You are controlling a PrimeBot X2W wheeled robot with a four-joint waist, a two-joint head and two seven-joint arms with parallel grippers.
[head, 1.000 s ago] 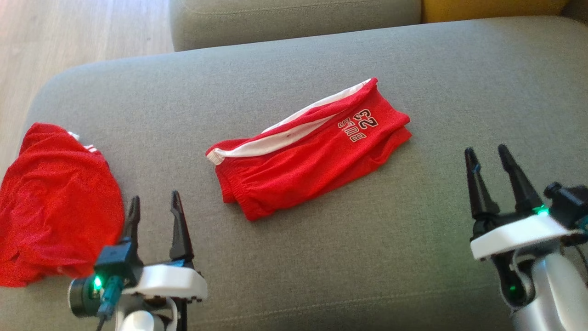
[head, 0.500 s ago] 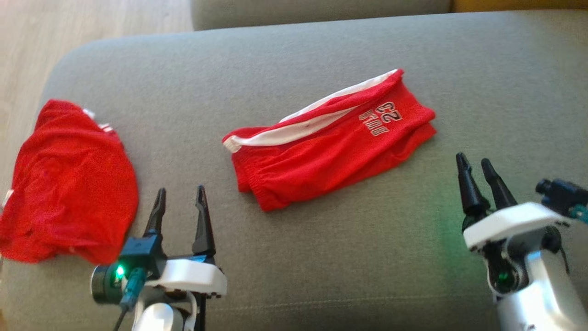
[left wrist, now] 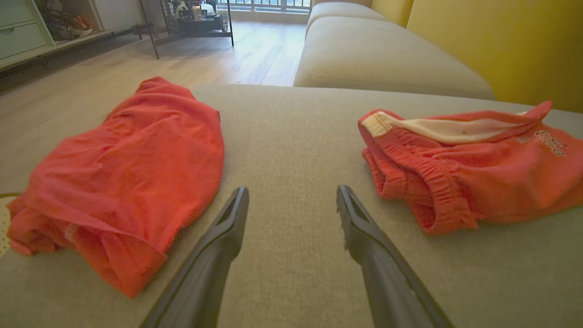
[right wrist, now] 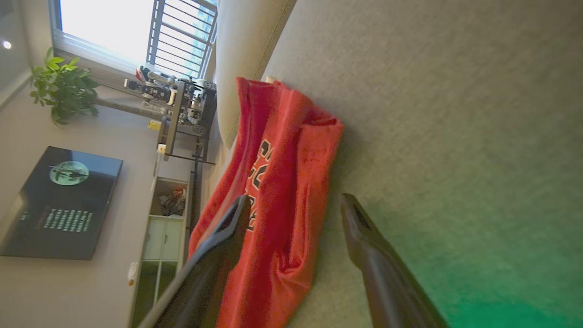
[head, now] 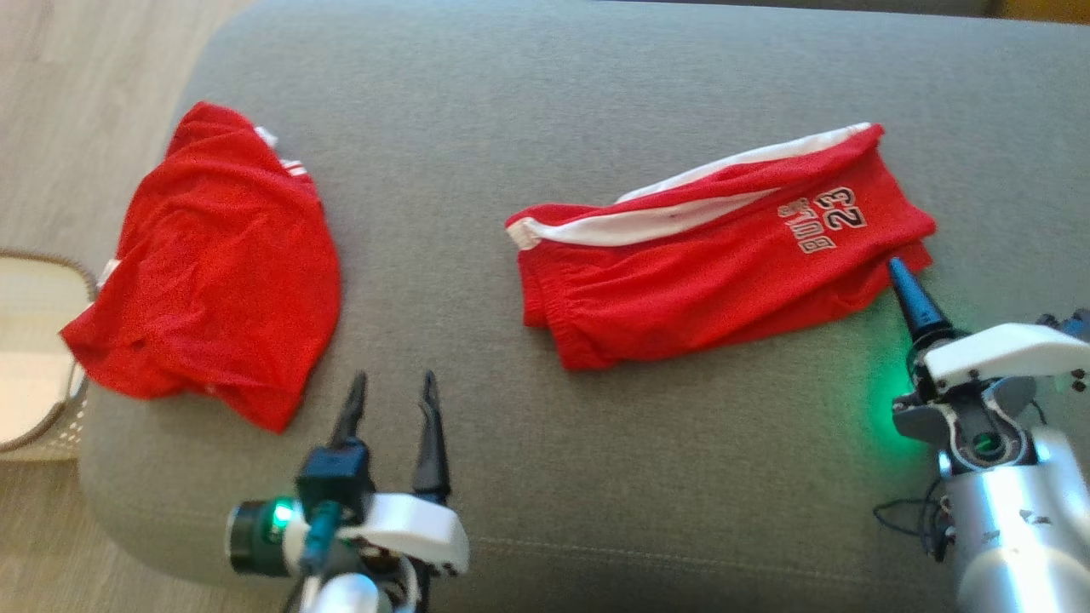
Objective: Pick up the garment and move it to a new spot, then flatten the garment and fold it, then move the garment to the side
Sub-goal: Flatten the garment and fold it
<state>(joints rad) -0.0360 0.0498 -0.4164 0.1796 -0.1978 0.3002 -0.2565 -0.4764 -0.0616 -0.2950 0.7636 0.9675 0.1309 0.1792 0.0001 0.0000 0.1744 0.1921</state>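
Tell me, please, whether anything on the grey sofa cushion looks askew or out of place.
The crumpled red mesh garment droops over the grey cushion's left edge, above a woven basket; the folded red shorts lie diagonally.

Item A, red shorts (head: 715,255): folded, white side stripe uppermost, "23" print near right end; lies flat, slanted, mid sofa cushion (head: 477,102). Item B, red garment (head: 221,264): loosely bunched at cushion's left edge.

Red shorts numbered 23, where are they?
Head view: the red shorts lie right of centre on the grey fabric cushion, their right end at the right pincer, the crumpled red garment far left.
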